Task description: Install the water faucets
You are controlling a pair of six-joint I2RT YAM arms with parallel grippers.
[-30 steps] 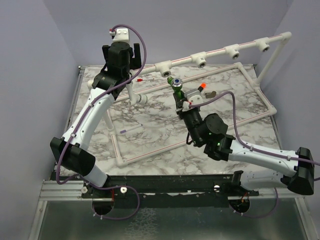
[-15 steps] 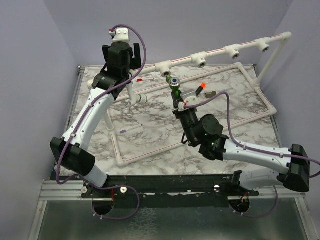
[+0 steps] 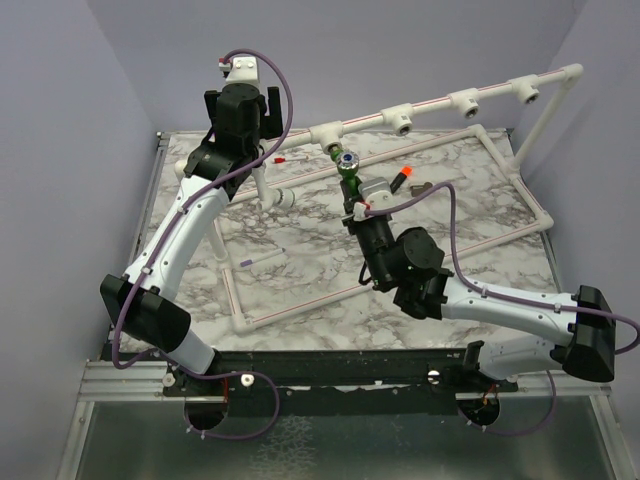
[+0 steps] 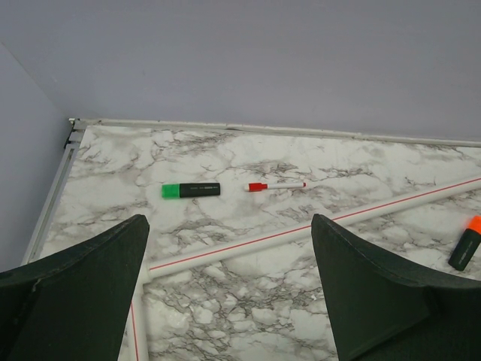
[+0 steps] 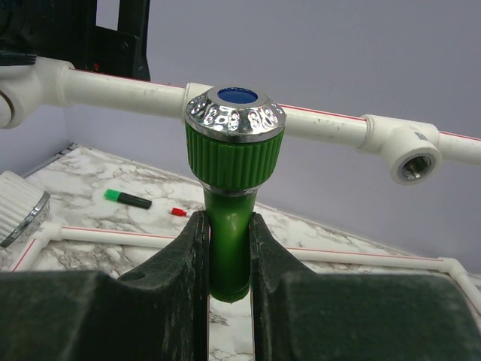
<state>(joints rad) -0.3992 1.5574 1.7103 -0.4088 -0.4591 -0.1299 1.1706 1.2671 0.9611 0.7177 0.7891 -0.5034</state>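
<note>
My right gripper (image 5: pixel 228 219) is shut on the stem of a bright green water faucet (image 5: pixel 228 256). Its ribbed knob with a chrome ring and blue cap (image 5: pixel 235 113) points up toward the white pipe rail (image 5: pixel 128 86). From above, the faucet (image 3: pixel 350 176) hangs just in front and right of the leftmost tee socket (image 3: pixel 327 133), apart from it. An open threaded tee socket (image 5: pixel 412 156) shows to the right. My left gripper (image 4: pixel 229 226) is open and holds nothing, raised over the back left of the table (image 3: pixel 238 120).
A white pipe frame (image 3: pixel 300 300) lies on the marble table. A green marker (image 4: pixel 192 190), a red pen (image 4: pixel 276 185) and an orange marker (image 4: pixel 466 244) lie near the back. A white ribbed cap with a chrome rim (image 5: pixel 19 214) sits at left.
My right arm has carried the faucet a little back and left, closer to the leftmost tee socket. The left arm has not moved.
</note>
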